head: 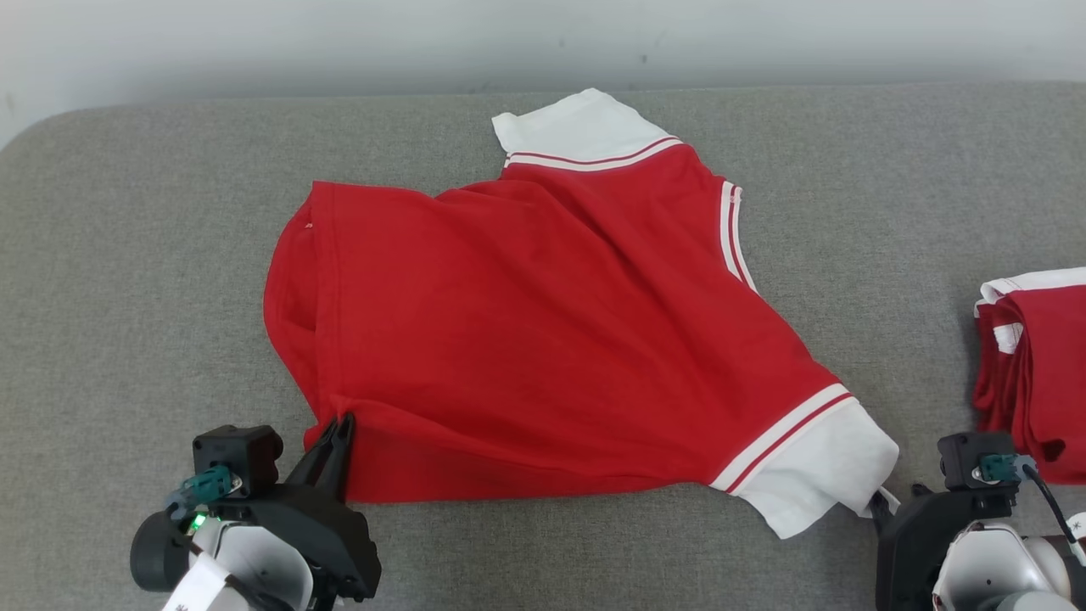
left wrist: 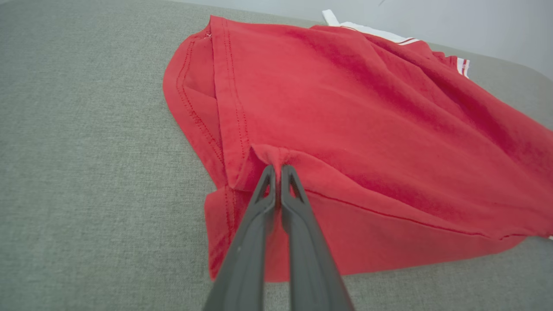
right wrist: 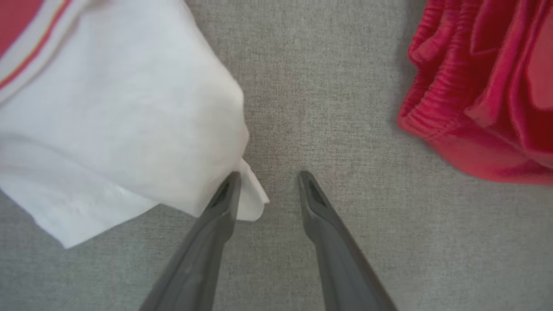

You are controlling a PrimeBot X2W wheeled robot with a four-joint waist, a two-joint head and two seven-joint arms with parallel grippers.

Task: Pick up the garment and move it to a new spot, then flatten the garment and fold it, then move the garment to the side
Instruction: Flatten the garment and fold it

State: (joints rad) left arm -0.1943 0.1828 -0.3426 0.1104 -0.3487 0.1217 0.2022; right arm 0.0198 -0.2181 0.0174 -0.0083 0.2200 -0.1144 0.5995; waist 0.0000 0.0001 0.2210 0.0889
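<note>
Red shirt [head: 543, 339], with white sleeves, lies spread on the grey padded surface [head: 127, 255]. In the head view its long axis runs from the hem at the left to the near white sleeve [head: 814, 475] at the lower right. The left gripper [head: 339, 428] sits at the near hem corner and the right gripper [head: 878, 502] sits just beside the sleeve's cuff, so each arm has its own end of the cloth. A second, folded red garment [head: 1035, 373] rests at the right edge, apart from the shirt.

The left wrist view shows that gripper's two fingers pressed together on a small pinch of red hem, which is puckered at their tips. The rest of the shirt stretches away up and to the right.

In the right wrist view the jaws stand partly apart and grip nothing. The sleeve lies to the left of the gap. One finger [right wrist: 227, 194] touches its edge, and only a small white corner pokes in between the fingers; most of the gap is over bare grey cloth. The next move probably needs no shift toward the sleeve: the right gripper is already closing, with that small corner between its fingers.
</note>
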